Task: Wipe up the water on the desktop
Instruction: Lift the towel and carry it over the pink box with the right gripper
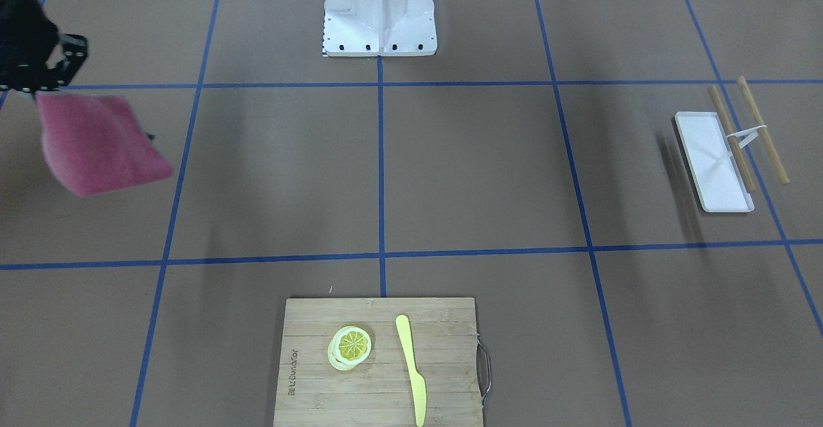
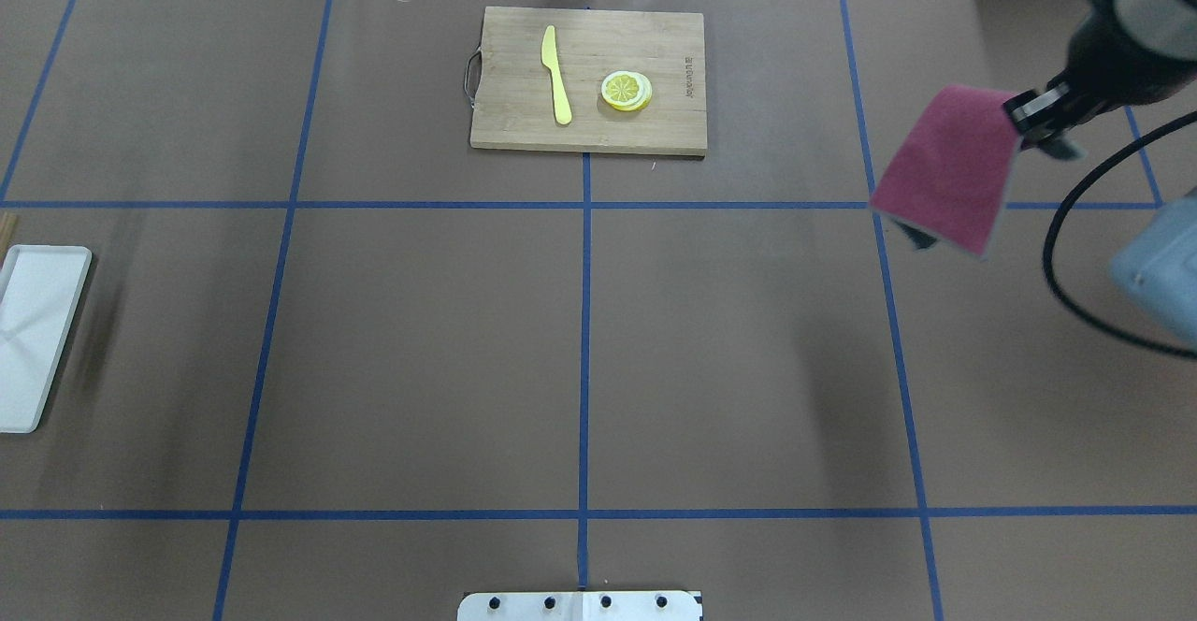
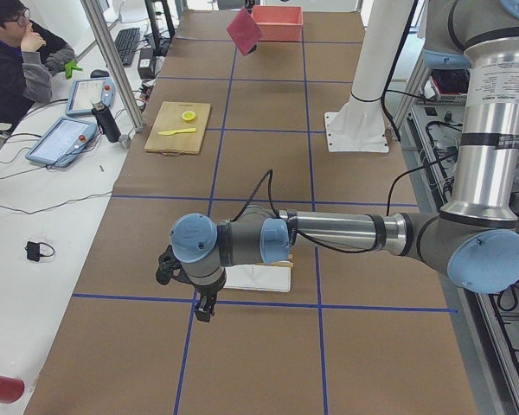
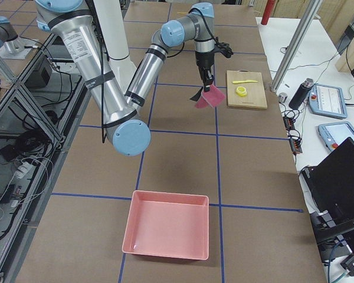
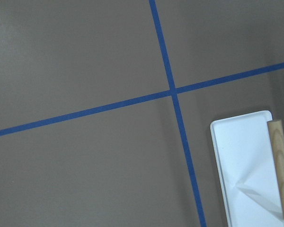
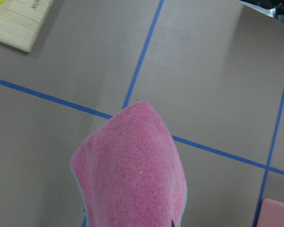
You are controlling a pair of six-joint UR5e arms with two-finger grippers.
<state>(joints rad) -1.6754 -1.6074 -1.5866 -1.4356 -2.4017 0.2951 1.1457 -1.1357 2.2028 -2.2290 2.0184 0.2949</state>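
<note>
The desktop (image 2: 421, 350) is a matte brown surface crossed by blue tape lines; I see no water on it. My right gripper (image 2: 1036, 118) is shut on the edge of a pink cloth (image 2: 949, 167), which hangs above the desktop on the right side. The gripper (image 1: 54, 70) and cloth (image 1: 96, 144) also show in the front-facing view, and the cloth fills the lower middle of the right wrist view (image 6: 132, 170). My left gripper (image 3: 204, 311) shows only in the exterior left view, low over the desktop beside the white tray (image 3: 259, 278); I cannot tell whether it is open or shut.
A bamboo cutting board (image 2: 655, 130) with lemon slices (image 2: 627, 90) and a yellow knife (image 2: 556, 74) lies at the far middle. The white tray (image 2: 37, 336) with two joined wooden rods is at the left. A pink bin (image 4: 166, 232) sits at the right end. A white stand is at the middle of the near edge.
</note>
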